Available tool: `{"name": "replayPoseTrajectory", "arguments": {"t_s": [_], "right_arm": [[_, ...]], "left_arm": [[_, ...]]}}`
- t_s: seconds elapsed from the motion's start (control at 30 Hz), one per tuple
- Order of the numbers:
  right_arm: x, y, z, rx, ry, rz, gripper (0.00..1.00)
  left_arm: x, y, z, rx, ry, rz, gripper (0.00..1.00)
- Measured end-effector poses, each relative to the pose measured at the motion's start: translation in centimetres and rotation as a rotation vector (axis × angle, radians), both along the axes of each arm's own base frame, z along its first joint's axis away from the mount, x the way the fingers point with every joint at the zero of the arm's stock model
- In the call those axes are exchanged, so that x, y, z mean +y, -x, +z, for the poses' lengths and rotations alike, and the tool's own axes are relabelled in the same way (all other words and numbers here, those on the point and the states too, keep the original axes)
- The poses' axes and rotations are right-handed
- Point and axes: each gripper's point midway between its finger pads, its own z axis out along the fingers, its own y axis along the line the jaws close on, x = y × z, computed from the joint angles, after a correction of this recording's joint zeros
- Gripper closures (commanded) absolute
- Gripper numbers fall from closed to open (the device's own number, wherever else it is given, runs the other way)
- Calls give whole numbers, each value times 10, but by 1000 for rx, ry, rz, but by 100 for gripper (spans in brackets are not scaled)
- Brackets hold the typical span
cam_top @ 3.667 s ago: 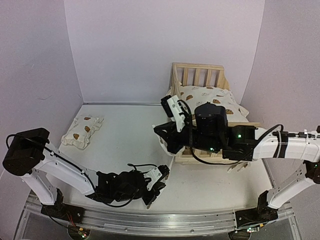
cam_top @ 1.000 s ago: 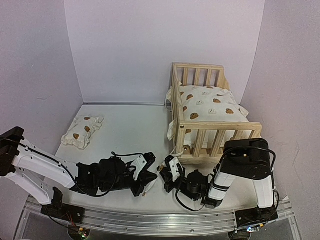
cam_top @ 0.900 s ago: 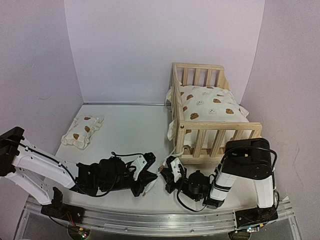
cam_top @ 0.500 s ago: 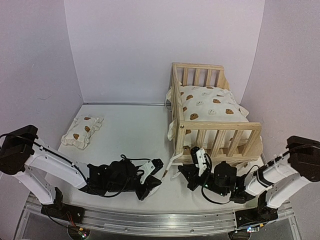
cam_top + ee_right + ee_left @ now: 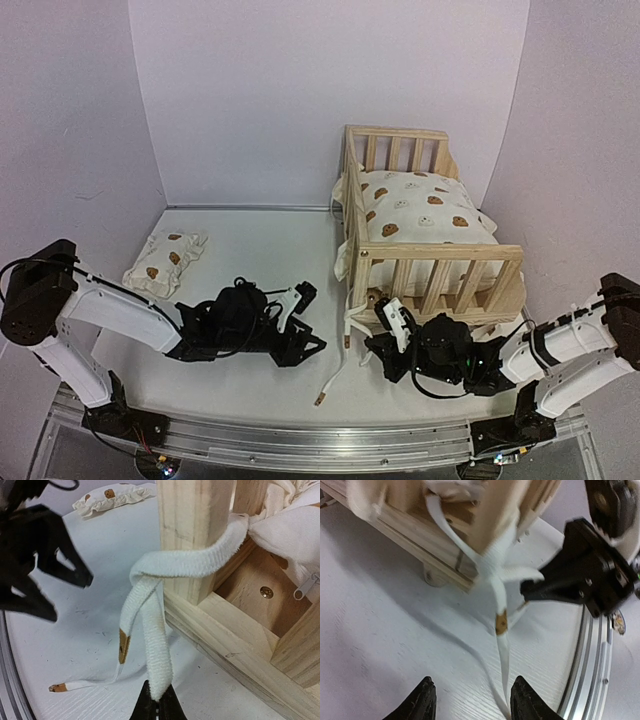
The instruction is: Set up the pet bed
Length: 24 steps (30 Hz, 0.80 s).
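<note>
Your right jaws pinch a soft, limp cream fabric tie (image 5: 155, 645); it likely slips, so grip near its end and pull gently. Your left jaws stand spread and empty, a second tie (image 5: 503, 660) lying loose on the white tabletop (image 5: 380, 630) between them. Beyond, the held tie loops a corner post (image 5: 195, 520) of the light pine slatted frame (image 5: 395, 133), bear-print cushion (image 5: 420, 212) inside; the matching small pillow (image 5: 165, 262) lies well apart.

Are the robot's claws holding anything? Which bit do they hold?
The right claw pinches one strand of the cream tie, just below where it crosses at the wooden corner post. The left claw is open and holds nothing.
</note>
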Motion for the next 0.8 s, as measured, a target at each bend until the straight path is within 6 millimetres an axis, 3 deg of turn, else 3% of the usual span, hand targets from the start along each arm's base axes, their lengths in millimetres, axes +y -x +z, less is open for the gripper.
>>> {"name": "replayPoseTrajectory", "arguments": {"t_s": [0.1, 0.23, 0.37, 0.43, 0.6, 0.8], "right_arm": [[3, 0, 2, -5, 3, 15, 100], [7, 1, 5, -5, -4, 29, 100], [9, 3, 6, -2, -10, 39, 100], [9, 3, 6, -1, -10, 42, 100], [12, 2, 10, -2, -16, 47, 100], [15, -1, 16, -11, -29, 45, 100]], "left_arm": [[-9, -23, 18, -18, 46, 38, 48], [-30, -32, 39, -82, 101, 19, 48], [-41, -36, 44, -146, 112, -15, 51], [-47, -37, 46, -168, 113, -30, 55], [-57, -42, 48, -205, 114, -46, 77], [-59, -43, 44, -218, 101, -54, 97]]}}
